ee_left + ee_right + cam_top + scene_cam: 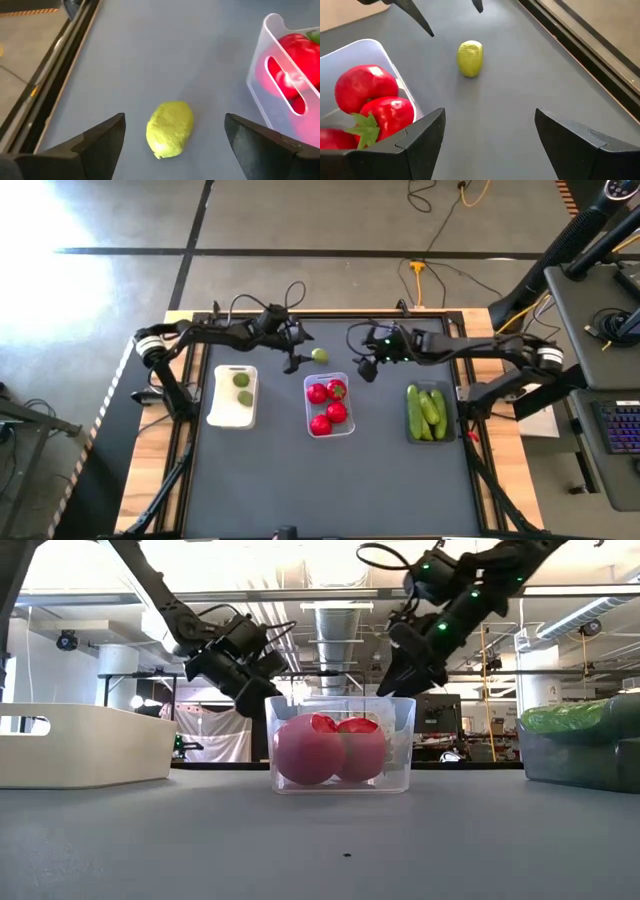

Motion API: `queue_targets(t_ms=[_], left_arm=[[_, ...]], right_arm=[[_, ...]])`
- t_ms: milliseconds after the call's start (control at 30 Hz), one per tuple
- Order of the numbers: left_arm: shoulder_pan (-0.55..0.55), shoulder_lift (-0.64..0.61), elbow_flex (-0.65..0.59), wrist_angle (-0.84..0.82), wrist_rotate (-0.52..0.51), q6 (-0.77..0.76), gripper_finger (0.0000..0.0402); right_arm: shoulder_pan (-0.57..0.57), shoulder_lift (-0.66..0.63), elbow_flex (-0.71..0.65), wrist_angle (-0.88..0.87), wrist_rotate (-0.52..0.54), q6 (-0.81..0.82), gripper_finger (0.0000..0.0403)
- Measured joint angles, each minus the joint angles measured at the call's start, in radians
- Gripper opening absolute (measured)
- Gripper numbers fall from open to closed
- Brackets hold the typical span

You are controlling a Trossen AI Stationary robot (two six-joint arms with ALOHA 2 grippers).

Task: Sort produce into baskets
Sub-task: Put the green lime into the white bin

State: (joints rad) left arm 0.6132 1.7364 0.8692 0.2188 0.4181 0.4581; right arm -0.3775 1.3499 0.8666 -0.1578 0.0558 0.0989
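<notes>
The clear basket (328, 405) sits mid-table holding the red fruits (327, 404); the white basket (233, 397) on its left-arm side holds two limes (243, 387), and the dark grey basket (431, 414) on its other side holds the cucumbers (426, 411). One loose lime (319, 355) lies on the mat just behind the clear basket's far rim. The left gripper (294, 360) hangs over that lime with its fingers spread wide and empty, the lime centred between them in the left wrist view. The right gripper (367, 367), also spread and empty, hovers beside the clear basket's far corner. To grasp well, the left fingers should probably drop straight down astride the lime and close gently, since it looks likely to roll. From table height the lime is hidden behind the clear basket.
</notes>
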Motion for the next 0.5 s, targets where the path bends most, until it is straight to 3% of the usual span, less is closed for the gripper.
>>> queue_targets(t_ms=[133,333,500], left_arm=[[-0.001,0.029,0.001,0.013,0.033,0.004,0.0323],[-0.024,0.093,0.012,0.029,-0.123,-0.002,0.0323],[-0.030,0.133,0.059,0.023,-0.120,-0.005,0.0323]], right_arm=[[0.000,-0.053,-0.076,0.048,0.000,0.016,0.0298],[0.000,-0.063,-0.132,0.129,-0.002,0.035,0.0305],[0.000,-0.036,-0.140,0.150,-0.003,0.035,0.0311]])
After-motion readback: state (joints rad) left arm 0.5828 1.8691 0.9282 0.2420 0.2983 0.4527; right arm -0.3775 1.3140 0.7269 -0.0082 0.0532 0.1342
